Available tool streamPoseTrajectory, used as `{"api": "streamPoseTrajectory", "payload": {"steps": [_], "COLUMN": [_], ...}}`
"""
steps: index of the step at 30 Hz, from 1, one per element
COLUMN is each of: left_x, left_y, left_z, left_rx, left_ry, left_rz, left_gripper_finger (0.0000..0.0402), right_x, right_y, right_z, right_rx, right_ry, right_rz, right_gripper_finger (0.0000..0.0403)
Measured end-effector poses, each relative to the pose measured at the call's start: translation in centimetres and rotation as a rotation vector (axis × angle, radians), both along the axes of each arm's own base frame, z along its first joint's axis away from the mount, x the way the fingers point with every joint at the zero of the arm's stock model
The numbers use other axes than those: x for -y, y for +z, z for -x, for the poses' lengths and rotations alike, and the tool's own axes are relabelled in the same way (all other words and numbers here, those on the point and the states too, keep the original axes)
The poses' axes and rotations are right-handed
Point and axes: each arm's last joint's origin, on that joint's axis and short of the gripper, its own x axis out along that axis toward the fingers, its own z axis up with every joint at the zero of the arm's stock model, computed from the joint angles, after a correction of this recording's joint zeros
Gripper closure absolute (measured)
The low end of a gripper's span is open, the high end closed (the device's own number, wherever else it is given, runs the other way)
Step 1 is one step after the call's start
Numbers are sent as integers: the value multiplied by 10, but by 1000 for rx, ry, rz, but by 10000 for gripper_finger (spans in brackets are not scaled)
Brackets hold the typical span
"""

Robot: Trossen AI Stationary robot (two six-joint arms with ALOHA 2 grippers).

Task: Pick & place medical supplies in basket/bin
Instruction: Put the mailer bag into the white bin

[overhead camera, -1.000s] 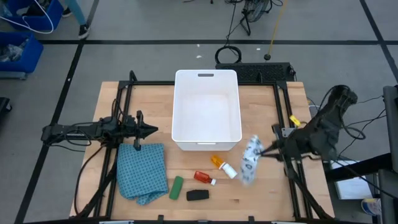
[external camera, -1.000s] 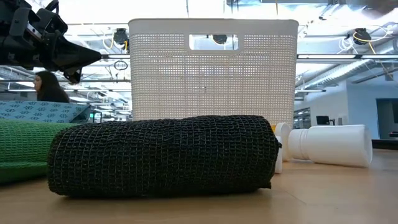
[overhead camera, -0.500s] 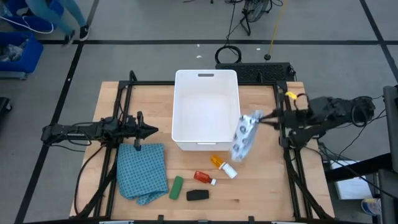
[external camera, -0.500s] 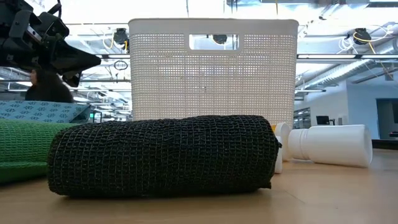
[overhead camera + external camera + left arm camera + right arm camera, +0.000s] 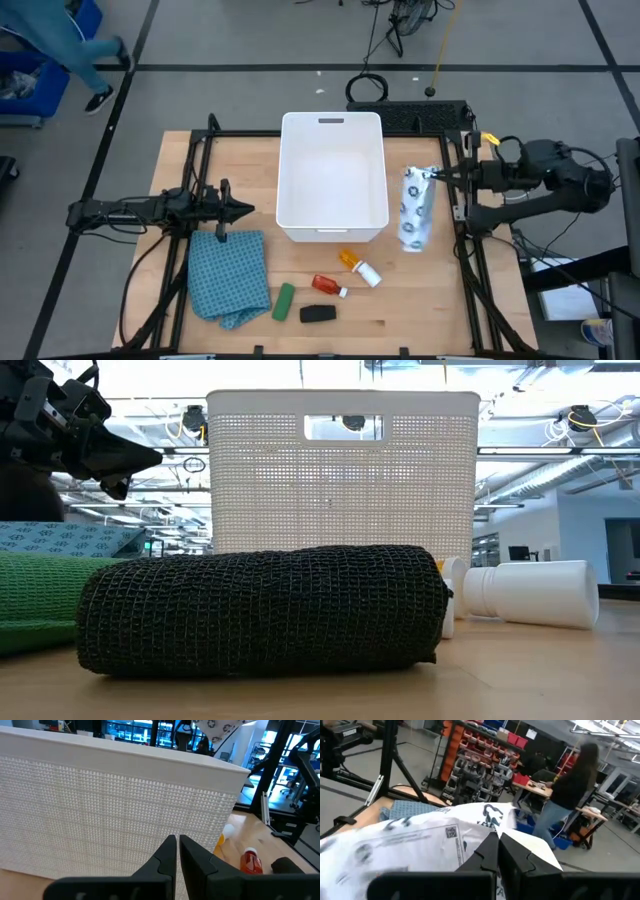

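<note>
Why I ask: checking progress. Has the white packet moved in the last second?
Yes. The right gripper, shut on the white packet, has carried it up from beside the pill bottle to alongside the white tub.

Both arms are dark, near-black, built of slim jointed links with black cables trailing along them. Each gripper, the left gripper (image 5: 177,851) and the right gripper (image 5: 498,849), ends in two tapered matte-black fingers (smooth, angular, unmarked).

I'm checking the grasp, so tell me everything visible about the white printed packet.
The flat white printed packet looks like a soft plastic pouch with dark printed marks and a label. It hangs lengthwise in the air beside the white tub, outside its right wall, pinched at one end by the right gripper, whose jaws are shut on it. Nothing else touches it.
</note>
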Motion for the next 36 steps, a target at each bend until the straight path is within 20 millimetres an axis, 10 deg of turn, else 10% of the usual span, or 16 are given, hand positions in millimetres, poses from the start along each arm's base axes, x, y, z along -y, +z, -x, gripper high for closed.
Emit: {"api": "streamPoseTrajectory", "payload": {"steps": [11,24,36], "left_x": [0,0,0], "left_y": [0,0,-5], "left_z": [0,0,0], "left_rx": [2,-1,-54], "left_ry": [0,7,7], "left_rz": [0,-23,-3], "left_gripper_finger": [378,378,378], "right_x": [4,57,128], "right_y": [5,26,-49], "right_z": [-23,-134,-217], "right_rx": [96,-168,-438], "right_ry": [-155,-198,-122], "right_rz": [48,53,21], "right_gripper_finger": [403,403,403]}}
